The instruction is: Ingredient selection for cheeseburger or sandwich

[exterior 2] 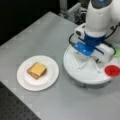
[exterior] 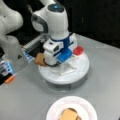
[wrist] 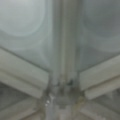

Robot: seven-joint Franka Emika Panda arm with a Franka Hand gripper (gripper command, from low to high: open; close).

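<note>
A white plate (exterior 2: 25, 80) holds a small stack (exterior 2: 37, 70): a tan-brown bread slice with a yellow cheese square on top; it also shows at a front view's bottom (exterior: 70, 115). Another tan bread slice (exterior: 40, 59) lies at the left edge of the white round divided tray (exterior: 75, 75). The gripper (exterior: 57, 65) hangs low over the tray's middle, its fingertips hidden under the hand in both front views (exterior 2: 86, 56). The wrist view shows only the tray's white dividers (wrist: 61, 87) close up, with no ingredient between them.
A red round piece (exterior 2: 111, 70) lies on the tray's rim, also seen in a front view (exterior: 78, 50). Something green (exterior 2: 117, 51) shows at the tray's far right. An orange-tipped device (exterior: 10, 79) and the arm's base (exterior: 10, 50) stand at a front view's left.
</note>
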